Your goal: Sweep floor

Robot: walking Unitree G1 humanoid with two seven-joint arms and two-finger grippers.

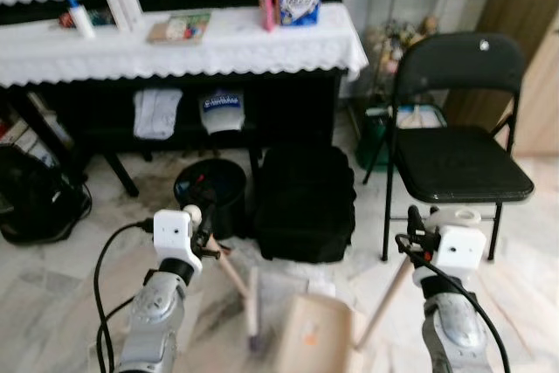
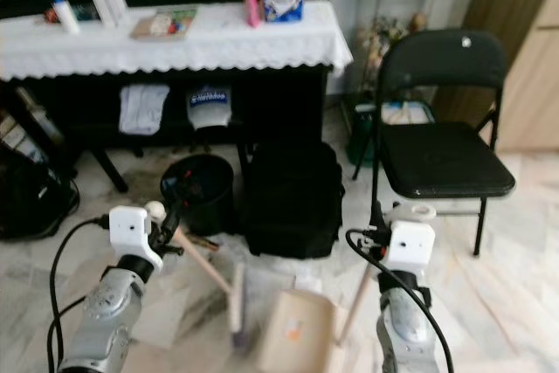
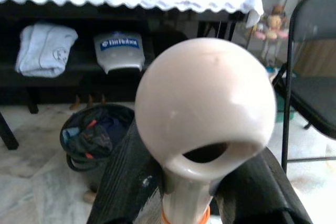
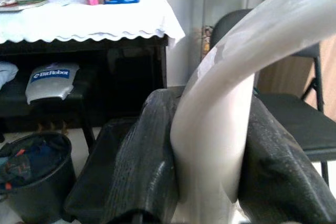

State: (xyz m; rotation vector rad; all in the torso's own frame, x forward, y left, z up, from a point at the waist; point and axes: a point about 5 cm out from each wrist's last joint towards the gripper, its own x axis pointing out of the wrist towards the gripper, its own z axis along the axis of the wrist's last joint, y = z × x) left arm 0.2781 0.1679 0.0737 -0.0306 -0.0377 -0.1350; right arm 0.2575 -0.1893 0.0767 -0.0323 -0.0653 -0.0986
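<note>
My left gripper (image 1: 203, 231) is shut on the top of a broom handle (image 1: 231, 272). The handle slants down to the broom head (image 1: 253, 312) on the marble floor between my arms. In the left wrist view the handle's rounded cream end (image 3: 205, 108) sits between the black fingers (image 3: 126, 182). My right gripper (image 1: 417, 242) is shut on a pale dustpan handle (image 1: 384, 299). That handle slopes down to the beige dustpan (image 1: 310, 334), which rests beside the broom head. In the right wrist view the curved white handle top (image 4: 220, 129) is clamped between the fingers (image 4: 147, 156).
A black backpack (image 1: 306, 203) and a black bin (image 1: 210, 189) holding rubbish stand just ahead, in front of a table with a white lace cloth (image 1: 175, 45). A black folding chair (image 1: 458, 163) is at the right. Another dark bag (image 1: 35, 198) lies at the left.
</note>
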